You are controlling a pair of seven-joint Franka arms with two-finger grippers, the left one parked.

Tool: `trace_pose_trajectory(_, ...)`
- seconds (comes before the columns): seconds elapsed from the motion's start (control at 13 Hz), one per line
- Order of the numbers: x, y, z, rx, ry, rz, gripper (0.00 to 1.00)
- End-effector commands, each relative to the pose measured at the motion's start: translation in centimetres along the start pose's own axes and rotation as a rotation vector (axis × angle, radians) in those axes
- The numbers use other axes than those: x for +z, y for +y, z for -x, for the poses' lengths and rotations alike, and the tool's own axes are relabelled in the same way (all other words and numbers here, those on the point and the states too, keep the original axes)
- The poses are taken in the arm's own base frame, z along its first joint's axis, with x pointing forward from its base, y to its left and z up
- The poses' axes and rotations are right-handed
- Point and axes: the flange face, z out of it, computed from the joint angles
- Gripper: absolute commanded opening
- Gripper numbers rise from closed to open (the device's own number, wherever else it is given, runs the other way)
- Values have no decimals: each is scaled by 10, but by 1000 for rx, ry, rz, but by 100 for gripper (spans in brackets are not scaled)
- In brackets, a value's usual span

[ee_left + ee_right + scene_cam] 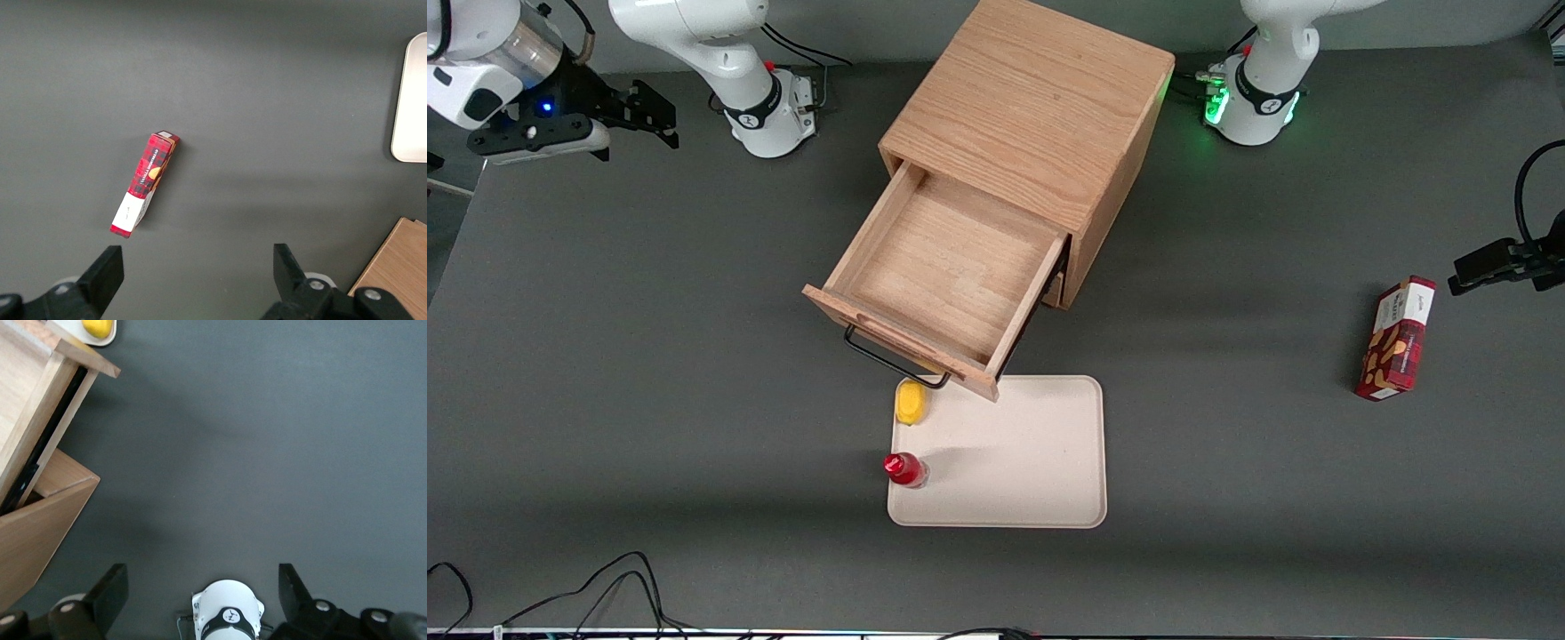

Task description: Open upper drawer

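The cube-shaped wooden cabinet (1040, 98) stands mid-table. Its upper drawer (951, 267) is pulled far out and shows an empty light-oak floor. The thin black bar handle (889, 356) hangs on the drawer front, just above the tray's edge. Only a sliver of the lower drawer (1054, 289) shows under it. My gripper (645, 111) is open and empty, raised well off toward the working arm's end of the table, near its own base (769, 107). In the right wrist view the gripper (200, 580) shows wide-apart fingers, with the drawer's side (40, 420) and the cabinet (40, 520) apart from it.
A beige tray (1040, 462) lies in front of the drawer, with a yellow object (911, 402) and a red bottle (905, 468) on it. A red box (1396, 338) lies toward the parked arm's end; it also shows in the left wrist view (143, 183). Cables lie along the near table edge.
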Motion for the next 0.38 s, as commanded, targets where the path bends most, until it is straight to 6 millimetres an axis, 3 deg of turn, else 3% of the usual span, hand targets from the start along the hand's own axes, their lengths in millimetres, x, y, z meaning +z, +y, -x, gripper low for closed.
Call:
trace_pose_trajectory(0.0, 1, 4, 0, 102, 21, 16, 100)
trace_pose_trajectory(0.31, -2, 22, -20, 142, 27, 66, 100)
